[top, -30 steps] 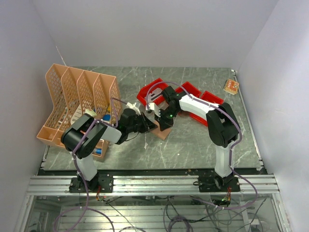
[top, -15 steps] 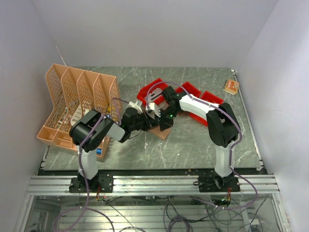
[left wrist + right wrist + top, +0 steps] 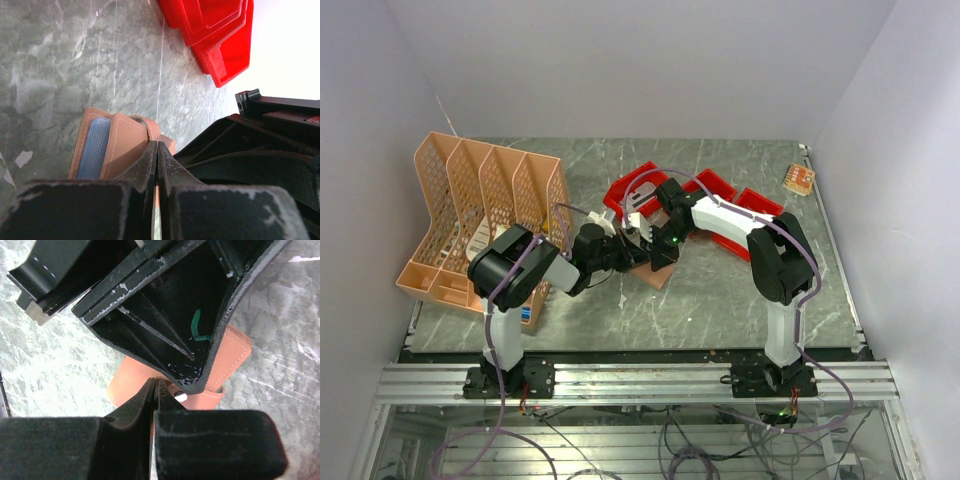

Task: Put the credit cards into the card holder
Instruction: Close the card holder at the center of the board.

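The tan card holder (image 3: 655,272) lies on the grey marbled table between both grippers. In the left wrist view it (image 3: 127,150) stands open, with the light blue card (image 3: 94,150) sitting in a pocket. My left gripper (image 3: 157,146) is shut on a thin tan flap of the holder. My right gripper (image 3: 154,384) is shut at the holder's edge (image 3: 132,385), next to its snap, with a thin sliver between the fingers. The two grippers (image 3: 638,252) (image 3: 662,252) nearly touch. The whitish-grey card is not in view.
Red plastic bins (image 3: 645,188) stand just behind the grippers and also show in the left wrist view (image 3: 220,35). A peach mesh file rack (image 3: 485,205) fills the left side, with a blue box (image 3: 530,314) at its foot. A small orange item (image 3: 799,179) lies at the back right.
My left arm's elbow has swung to the right. Both grippers have stayed at the card holder.
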